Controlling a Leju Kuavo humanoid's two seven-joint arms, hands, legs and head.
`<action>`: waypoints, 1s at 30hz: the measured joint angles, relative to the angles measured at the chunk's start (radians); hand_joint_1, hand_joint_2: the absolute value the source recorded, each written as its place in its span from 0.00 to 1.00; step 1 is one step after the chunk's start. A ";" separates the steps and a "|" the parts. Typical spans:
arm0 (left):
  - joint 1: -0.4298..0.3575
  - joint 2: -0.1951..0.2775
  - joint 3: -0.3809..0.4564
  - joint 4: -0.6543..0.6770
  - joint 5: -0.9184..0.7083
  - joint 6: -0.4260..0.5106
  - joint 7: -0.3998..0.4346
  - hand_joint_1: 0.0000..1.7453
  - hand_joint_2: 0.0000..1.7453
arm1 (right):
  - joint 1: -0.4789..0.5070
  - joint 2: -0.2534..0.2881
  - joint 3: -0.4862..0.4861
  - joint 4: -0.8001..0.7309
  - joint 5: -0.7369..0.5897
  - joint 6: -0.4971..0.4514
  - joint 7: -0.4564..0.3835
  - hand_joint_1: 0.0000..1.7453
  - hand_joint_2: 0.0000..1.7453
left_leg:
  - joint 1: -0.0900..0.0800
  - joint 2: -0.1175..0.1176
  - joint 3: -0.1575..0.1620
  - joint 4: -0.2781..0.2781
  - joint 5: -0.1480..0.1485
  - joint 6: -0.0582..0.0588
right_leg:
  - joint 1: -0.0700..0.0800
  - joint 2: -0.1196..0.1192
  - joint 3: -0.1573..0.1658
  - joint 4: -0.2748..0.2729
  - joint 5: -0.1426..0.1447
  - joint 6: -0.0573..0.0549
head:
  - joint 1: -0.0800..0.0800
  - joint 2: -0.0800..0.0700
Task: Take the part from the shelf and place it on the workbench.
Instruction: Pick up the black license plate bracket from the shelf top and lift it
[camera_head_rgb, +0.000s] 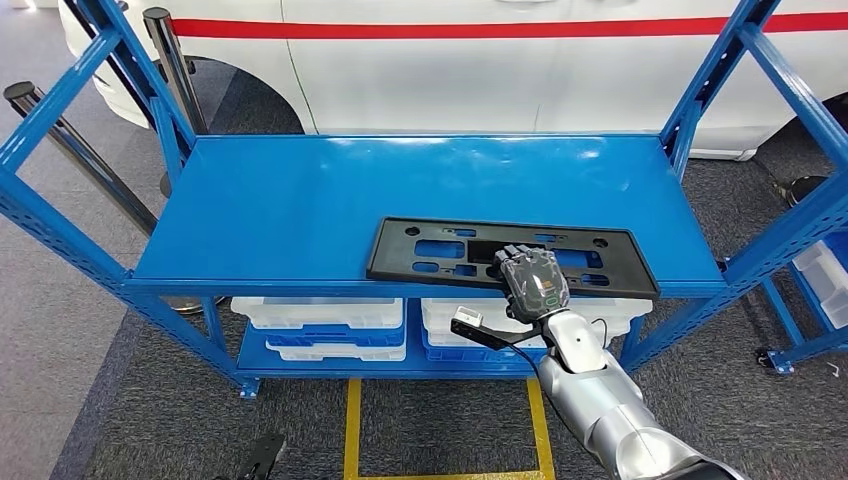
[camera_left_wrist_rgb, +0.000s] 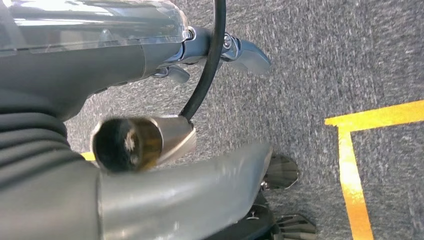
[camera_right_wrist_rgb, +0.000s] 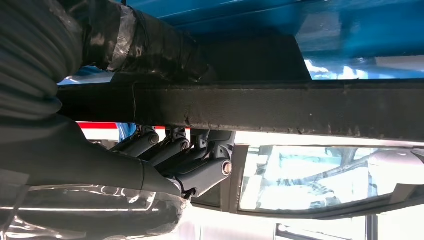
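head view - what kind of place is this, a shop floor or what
Probably a car workshop or assembly area: a white car body stands behind the blue steel shelf rack, plastic parts bins sit on its lower level, and yellow floor tape marks a station.

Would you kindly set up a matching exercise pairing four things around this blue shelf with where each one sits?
Things:
1. black part
2. right hand
3. white bins
4. yellow floor line

Places:
A. on the carpet in front of the shelf
B. on the lower level, under the blue top
C. in the right hand, over the blue top, near its front edge
D. on the part's front edge

Pairs: 1-C, 2-D, 3-B, 4-A
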 joint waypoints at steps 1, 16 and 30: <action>0.000 0.000 0.000 0.000 -0.001 0.006 -0.002 0.00 1.00 | 0.001 -0.001 0.000 -0.001 0.000 0.000 0.000 1.00 1.00 | 0.000 0.000 0.000 0.000 0.000 0.000 | 0.000 0.000 0.000 0.000 0.000 0.000 | 0.000 0.000; 0.000 0.000 0.000 0.000 -0.012 0.032 -0.009 0.00 1.00 | 0.015 -0.009 0.000 -0.029 0.015 0.000 0.000 1.00 1.00 | 0.000 0.000 0.000 0.000 -0.001 0.000 | 0.000 0.000 0.000 0.000 0.000 0.000 | 0.000 0.000; -0.001 0.000 0.000 0.000 -0.021 0.032 -0.008 0.00 1.00 | 0.131 -0.021 0.000 -0.405 0.220 0.000 -0.010 1.00 1.00 | 0.000 0.000 -0.001 0.000 -0.001 0.000 | 0.000 0.000 -0.001 0.000 0.000 0.000 | 0.000 0.000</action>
